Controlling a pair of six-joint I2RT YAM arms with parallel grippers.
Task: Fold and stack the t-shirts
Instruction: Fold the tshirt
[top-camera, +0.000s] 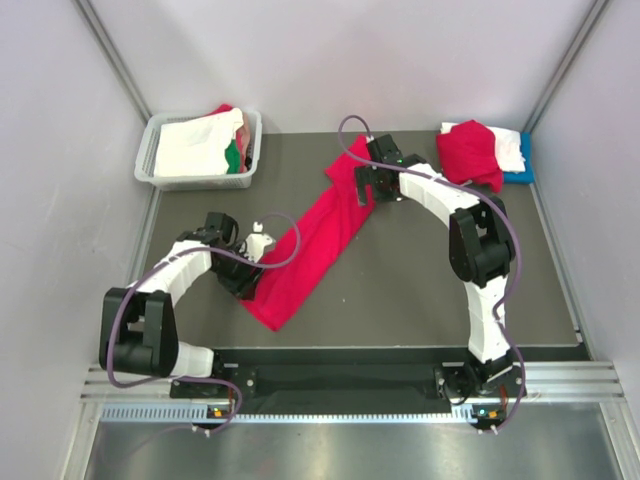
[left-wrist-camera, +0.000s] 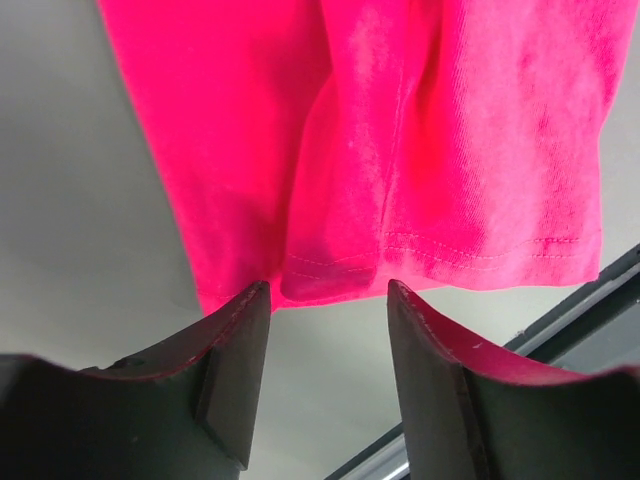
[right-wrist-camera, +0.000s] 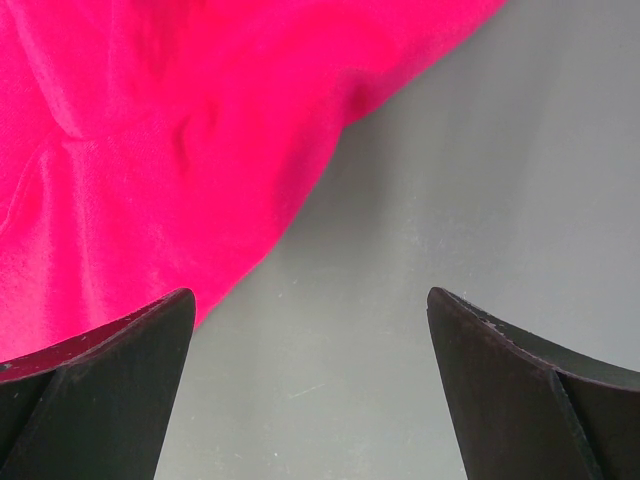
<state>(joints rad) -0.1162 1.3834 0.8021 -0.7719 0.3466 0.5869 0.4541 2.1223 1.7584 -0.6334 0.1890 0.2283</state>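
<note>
Red t-shirt (top-camera: 310, 245) lies in long diagonal strip mid-worktop (top-camera: 400, 290). Left hand (left-wrist-camera: 328, 292), jaws half-spread and empty, lines up on near hem. Right hand (right-wrist-camera: 310, 295), jaws wide, hovers at far edge, likely readying next fold. Folded stack (top-camera: 480, 150) sits far right.

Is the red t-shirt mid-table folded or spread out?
Folded: the red t-shirt lies as a narrow diagonal strip, and the left wrist view shows overlapping layers at its hem.

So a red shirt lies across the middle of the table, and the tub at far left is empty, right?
Not empty: the top view shows the tub holding white cloth, with bits of red and green. That red shirt does lie across the middle.
</note>
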